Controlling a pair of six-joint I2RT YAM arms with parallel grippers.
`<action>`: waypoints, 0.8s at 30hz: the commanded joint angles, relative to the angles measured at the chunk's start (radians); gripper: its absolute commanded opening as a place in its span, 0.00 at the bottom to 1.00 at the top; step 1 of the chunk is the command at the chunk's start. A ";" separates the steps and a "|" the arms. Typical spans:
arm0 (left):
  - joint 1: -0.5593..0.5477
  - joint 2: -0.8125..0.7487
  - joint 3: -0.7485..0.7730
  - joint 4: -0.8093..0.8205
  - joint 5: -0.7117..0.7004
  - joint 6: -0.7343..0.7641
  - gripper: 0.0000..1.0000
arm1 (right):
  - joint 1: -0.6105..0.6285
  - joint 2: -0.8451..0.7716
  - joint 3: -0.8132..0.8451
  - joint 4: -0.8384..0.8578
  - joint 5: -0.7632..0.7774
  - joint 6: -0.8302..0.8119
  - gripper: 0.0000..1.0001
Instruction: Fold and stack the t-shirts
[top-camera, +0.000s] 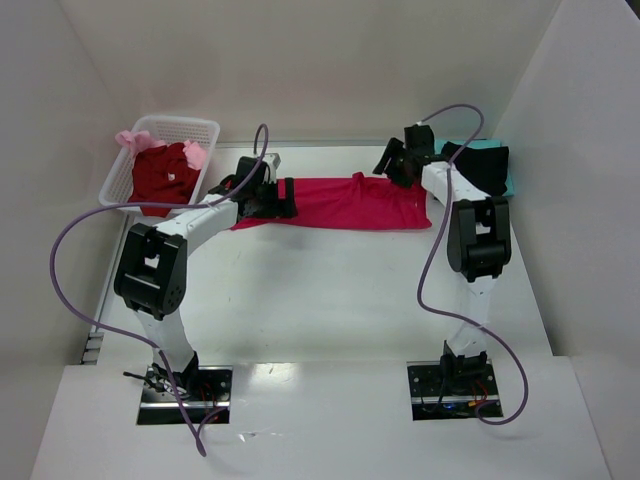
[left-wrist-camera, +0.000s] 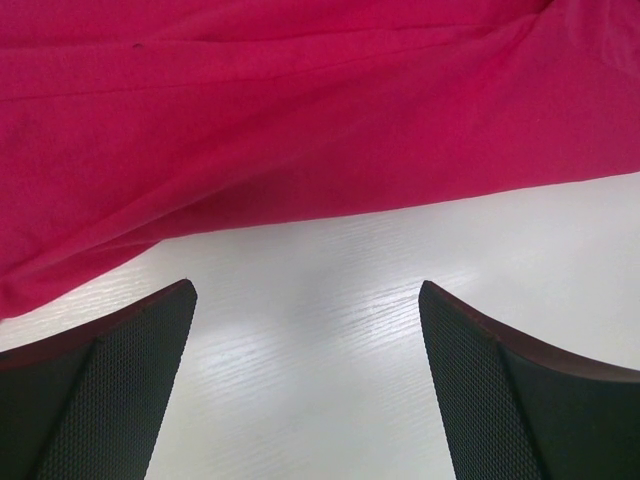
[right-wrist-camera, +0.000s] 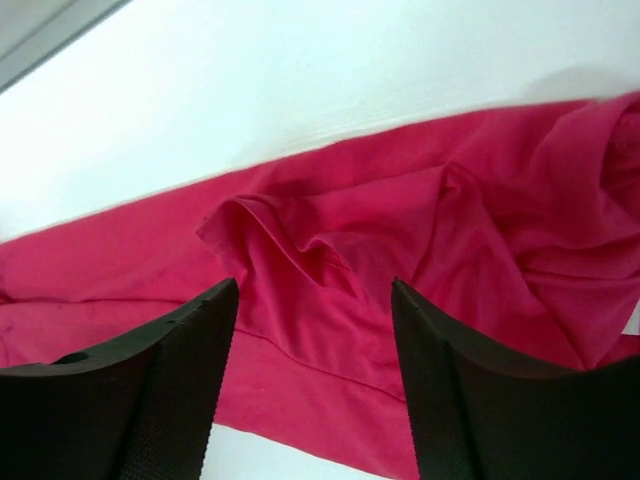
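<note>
Well, the crimson tee lies stretched across the far table, soft, light, apt to slump. Its edge sits beside the left gripper, agape and empty; the right gripper gapes empty over a rumpled end. Pinching corners seems best.

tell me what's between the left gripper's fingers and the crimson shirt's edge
Only bare white table. In the left wrist view, the open left gripper sits just short of the crimson-pink t-shirt and its near edge.
</note>
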 joint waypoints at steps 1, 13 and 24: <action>0.005 -0.008 -0.007 0.034 0.009 0.010 1.00 | 0.006 -0.043 -0.041 0.037 -0.018 0.020 0.67; 0.005 -0.026 -0.026 0.025 -0.055 0.010 1.00 | 0.015 0.040 -0.061 0.027 0.016 0.020 0.58; 0.005 -0.017 -0.017 0.016 -0.064 0.000 1.00 | 0.025 0.097 0.004 0.004 0.048 0.002 0.38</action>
